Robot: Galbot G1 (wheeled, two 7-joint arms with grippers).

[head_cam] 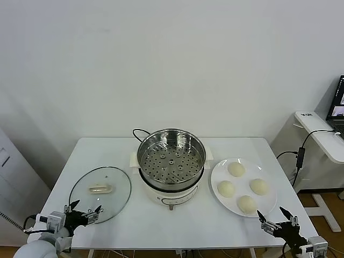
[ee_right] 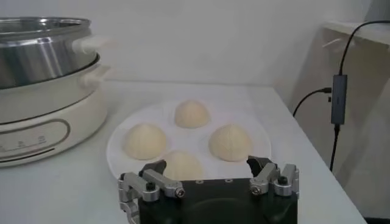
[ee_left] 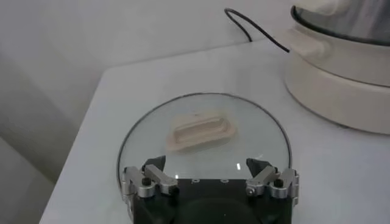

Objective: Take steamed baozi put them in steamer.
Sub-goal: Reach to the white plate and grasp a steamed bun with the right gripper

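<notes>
Several pale cream baozi lie on a flat white plate at the table's right; they also show in the right wrist view. The steamer, a shiny steel perforated basket on a cream cooker base, stands empty at the table's middle and shows in the right wrist view. My right gripper is open and empty at the front right, just short of the plate. My left gripper is open and empty at the front left, over the near rim of the glass lid.
A round glass lid with a cream handle lies flat to the left of the steamer. A black cord runs behind the cooker. A white side table with a cable stands beyond the table's right edge.
</notes>
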